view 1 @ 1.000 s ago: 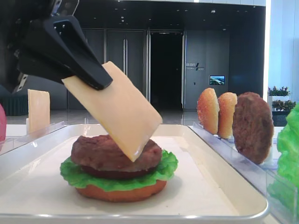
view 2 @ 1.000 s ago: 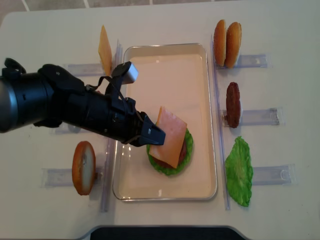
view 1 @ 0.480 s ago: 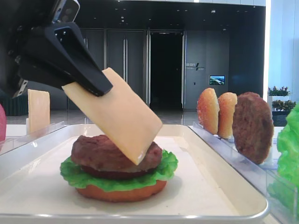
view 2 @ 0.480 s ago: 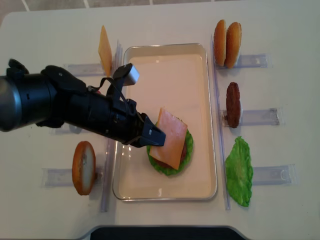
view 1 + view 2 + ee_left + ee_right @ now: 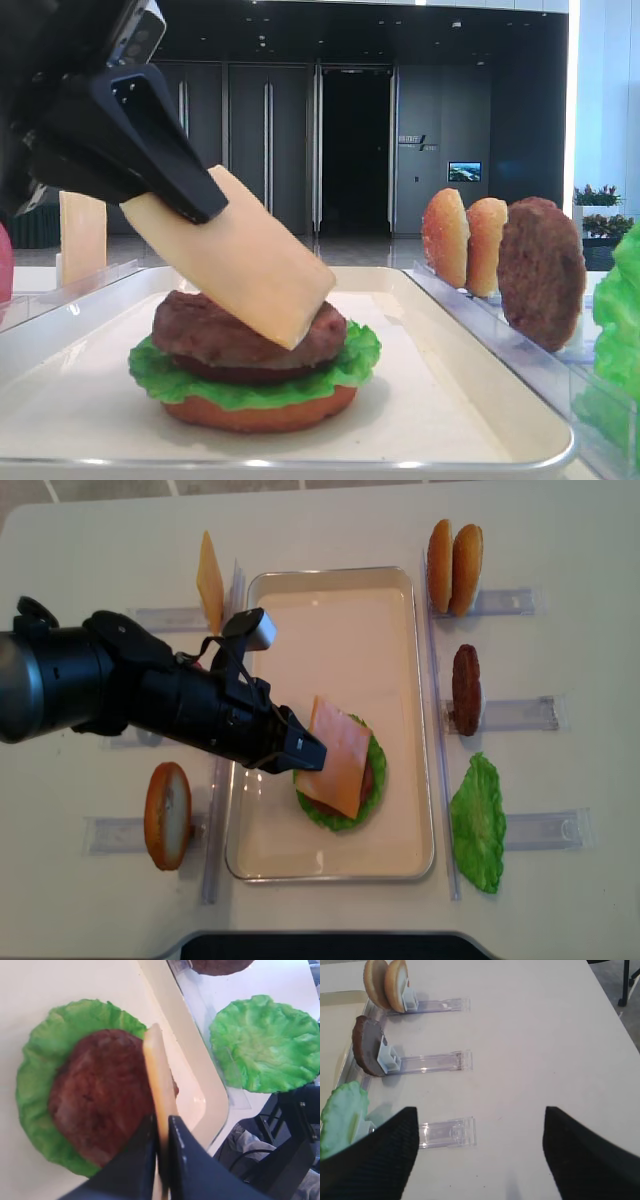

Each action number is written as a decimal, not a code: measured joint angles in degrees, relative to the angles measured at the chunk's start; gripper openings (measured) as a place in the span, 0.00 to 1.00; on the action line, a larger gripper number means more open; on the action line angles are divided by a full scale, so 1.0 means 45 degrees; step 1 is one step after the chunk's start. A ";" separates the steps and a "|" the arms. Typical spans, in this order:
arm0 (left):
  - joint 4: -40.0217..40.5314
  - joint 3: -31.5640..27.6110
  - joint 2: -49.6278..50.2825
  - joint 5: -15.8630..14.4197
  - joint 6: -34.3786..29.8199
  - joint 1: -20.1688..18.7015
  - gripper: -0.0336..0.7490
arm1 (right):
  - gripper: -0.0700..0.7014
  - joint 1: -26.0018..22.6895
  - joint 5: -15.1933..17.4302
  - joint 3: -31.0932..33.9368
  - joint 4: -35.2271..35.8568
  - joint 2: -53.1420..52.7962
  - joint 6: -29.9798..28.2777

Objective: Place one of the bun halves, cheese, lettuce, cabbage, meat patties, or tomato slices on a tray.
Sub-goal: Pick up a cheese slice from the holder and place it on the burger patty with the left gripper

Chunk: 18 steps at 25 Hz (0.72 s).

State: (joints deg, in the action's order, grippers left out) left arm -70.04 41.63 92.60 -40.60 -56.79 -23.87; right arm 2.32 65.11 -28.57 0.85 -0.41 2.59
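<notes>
One slice of cheese [image 5: 336, 757] is in play. Where does it sit?

— Pinched by its near-left edge in the left gripper [image 5: 301, 750], jaws clamped on it. It slants down to the right; its low corner touches the meat patty [image 5: 215, 335].

— State of the stack under it?

— On the tray [image 5: 270, 848]: a bun half [image 5: 262, 412] at the bottom, lettuce [image 5: 180, 375] on that, the patty on top. The stack sits toward the tray's near end, right of middle in the overhead view.

— Left wrist view?

— Cheese seen edge-on between the two dark fingers [image 5: 182, 1150], over the patty's right side, green frill around it.

— Right gripper [image 5: 480, 1155]?

— Jaws apart, holding nothing, hanging over bare table [image 5: 535, 1040] right of the tray.

— Spares?

— Right of the tray, standing on edge in clear racks [image 5: 440, 1062]: two bun halves [image 5: 455, 568] far, a second patty [image 5: 466, 689] in the middle, a lettuce leaf [image 5: 479, 823] near. Left of the tray: another cheese slice [image 5: 210, 581] far, one bun half [image 5: 167, 815] near.
</notes>
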 joint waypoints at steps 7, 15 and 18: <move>0.0141 0.0000 0.0000 0.0319 0.0362 0.0000 0.34 | 0.77 0.0000 0.0000 0.0000 0.0000 0.0000 0.0000; 0.0692 0.0000 0.0000 0.0525 0.0851 0.0000 0.85 | 0.77 0.0000 0.0000 0.0000 0.0000 0.0000 0.0000; 0.1344 0.0000 0.0000 0.0627 0.1693 0.0000 0.91 | 0.77 0.0000 0.0000 0.0000 0.0000 0.0000 0.0000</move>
State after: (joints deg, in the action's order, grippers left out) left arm -64.00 41.63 92.60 -37.78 -49.18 -23.87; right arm 2.32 65.11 -28.57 0.85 -0.41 2.59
